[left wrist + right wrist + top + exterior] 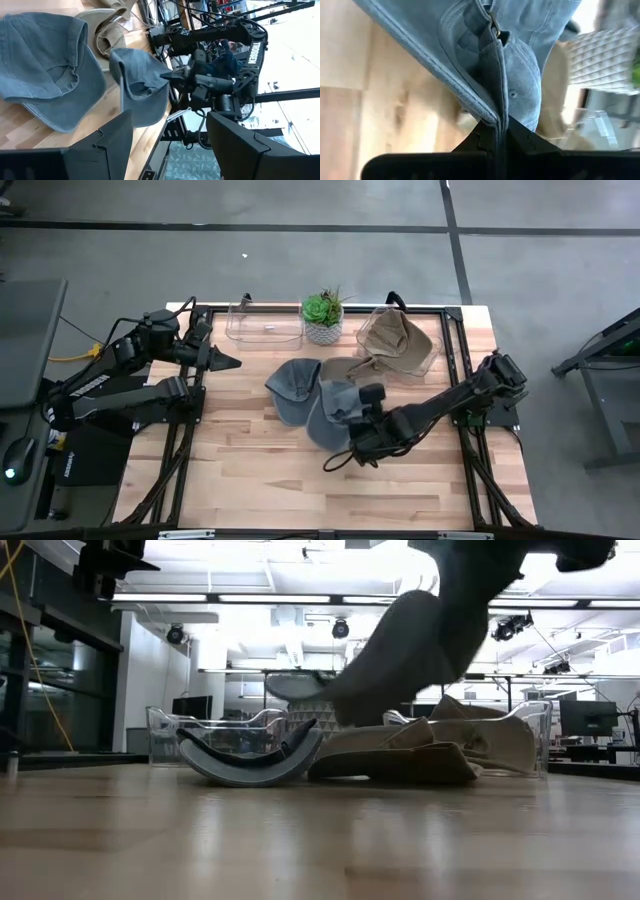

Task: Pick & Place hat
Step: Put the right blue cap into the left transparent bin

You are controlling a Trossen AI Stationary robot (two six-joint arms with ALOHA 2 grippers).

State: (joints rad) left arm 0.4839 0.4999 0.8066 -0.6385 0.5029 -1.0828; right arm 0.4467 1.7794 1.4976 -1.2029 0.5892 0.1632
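Note:
A blue-grey cap point(333, 415) is held off the table by my right gripper point(347, 442), which is shut on it near the table's middle. A second blue-grey cap point(293, 388) lies on the wood just left of it, brim underside showing. One tan hat point(346, 367) rests on the table behind them. Another tan hat point(395, 338) sits in the right clear bin. My left gripper point(228, 362) is open and waits at the table's left side, apart from all hats. My right gripper pinches the cap's folded rim edge point(494, 116) between its two shut fingers, several layers together. The fingers come slanting from the table's right and near side. The cap point(400, 650) is lifted clear of the table, its crown spreading away beyond the fingertips.
An empty clear bin point(264, 323) and a potted succulent point(323, 315) stand at the far edge, with the right clear bin point(428, 352) beside them. Bare wood lies along the near half of the table point(260, 480). Dark arm frames run along both table sides.

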